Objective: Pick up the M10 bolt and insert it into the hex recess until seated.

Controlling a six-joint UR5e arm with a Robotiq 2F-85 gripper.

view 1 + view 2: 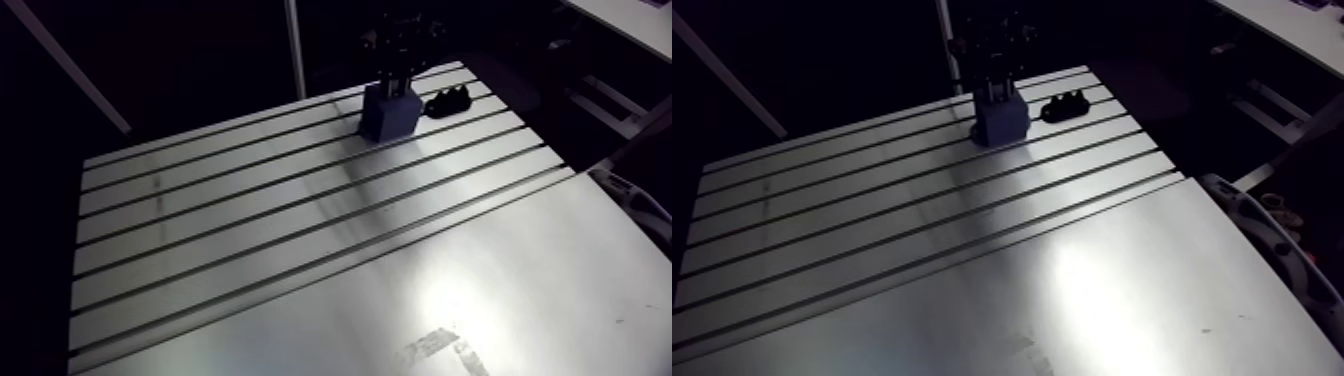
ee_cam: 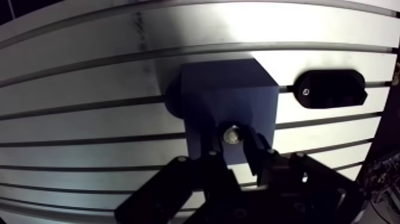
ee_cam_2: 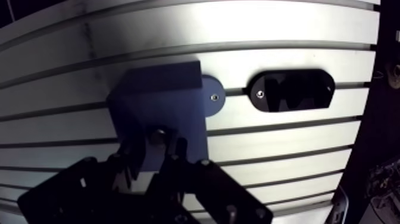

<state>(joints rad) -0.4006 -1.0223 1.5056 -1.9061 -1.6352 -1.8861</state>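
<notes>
the m10 bolt point(image 2: 232, 135) sits between the two fingers point(image 2: 259, 152) of the gripper point(image 2: 233, 143), right over the top face of the blue block point(image 2: 229, 89). in the wrist view only its round, shiny end shows, pointing up to the camera. the fingers are almost closed, with only a narrow gap, and the bolt fills this gap. each finger seems to touch one side of the bolt, so the gripper has hold of it. the lower part of the bolt is hidden by the fingers and by its own head. the hex recess is hidden in the same way, so i cannot tell how deep the bolt is in the block.

the blue block stands on the desk point(image 1: 250, 230), across one of its dark slots. a round blue foot point(image 3: 213, 98) with a small screw comes out from the side of the block and lies flat on the desk. beside the block, a little apart from it, lies a black oval holder point(image 2: 330, 89), also with a small screw at one end.

in the arm view the gripper comes straight down onto the block, near the far edge of the desk, and the black holder is just beside the block. the wide near part of the desk shines under the light.
</notes>
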